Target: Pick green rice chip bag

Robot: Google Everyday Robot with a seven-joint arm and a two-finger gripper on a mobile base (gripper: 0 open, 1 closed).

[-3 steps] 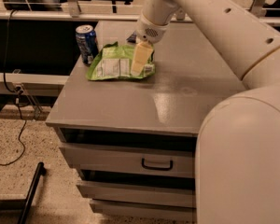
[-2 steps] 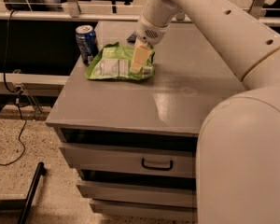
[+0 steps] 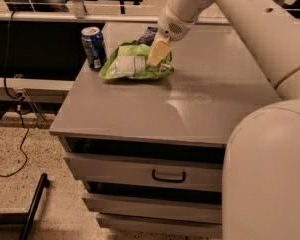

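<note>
Pincer (image 3: pixel 159 52): over the bag's right end; grip state I cannot tell.
Green rice chip bag (image 3: pixel 132 66): flat on my bench (image 3: pixel 190 109), back left.
Soda can (image 3: pixel 93 46): upright, just left of the bag.

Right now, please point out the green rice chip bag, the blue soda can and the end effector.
green rice chip bag (image 3: pixel 128 66): camera view, on its white label panel.
blue soda can (image 3: pixel 93 48): camera view, on its side wall.
end effector (image 3: pixel 156 57): camera view, on its pale lower end, over the bag's right part.

Crinkled glossy green rice chip bag (image 3: pixel 132 67); smooth plastic gripper (image 3: pixel 159 53) over it
</note>
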